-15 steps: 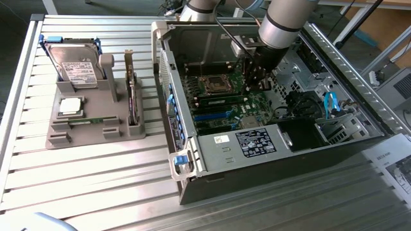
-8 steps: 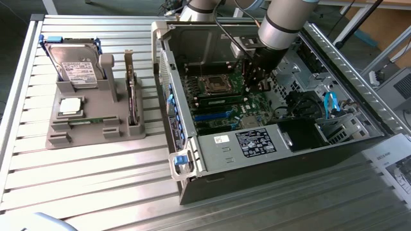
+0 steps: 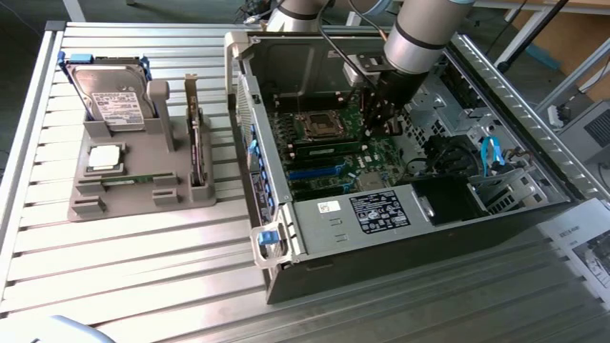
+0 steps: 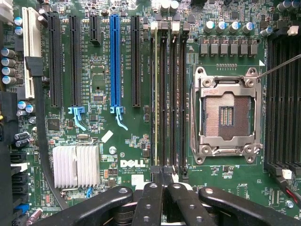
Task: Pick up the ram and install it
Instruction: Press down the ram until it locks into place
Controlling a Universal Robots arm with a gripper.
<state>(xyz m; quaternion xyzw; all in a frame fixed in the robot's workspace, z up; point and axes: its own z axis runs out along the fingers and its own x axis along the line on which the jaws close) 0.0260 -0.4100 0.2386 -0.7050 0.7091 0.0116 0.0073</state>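
Your fingers (image 4: 151, 200) are closed tight, tip against tip, and you can see nothing clamped between them. The gripper (image 4: 162, 175) hangs over the motherboard (image 4: 101, 75) at one end of the memory slots, just beside the white Dell logo. You cannot tell whether the tips touch the board or the slot latches.

The ram (image 4: 155, 89) stands edge-on in a slot. It looks like a thin yellow-green line in the slot farthest from the socket (image 4: 228, 115) and nearest the long black expansion slots. The three slots between it and the socket look bare. The fingertips sit just off the ram's near end and slightly toward the neighbouring slot.

From the exterior view, your arm (image 3: 419, 36) reaches down into the open case (image 3: 410, 243), which lies on its side on the table (image 3: 143, 286). The gripper (image 3: 384, 128) is low over the board, just to the exterior view's right of the socket (image 3: 322, 127). The ram (image 3: 329, 148) shows as a green strip just beside the socket.

Well apart, on the exterior view's left, a grey holder (image 3: 124, 204) sits on the table. It carries a hard drive (image 3: 113, 96) standing upright, a processor (image 3: 105, 158) lying flat, a card (image 3: 197, 143) on edge, and a second ram (image 3: 128, 180) standing on edge just beside the processor.
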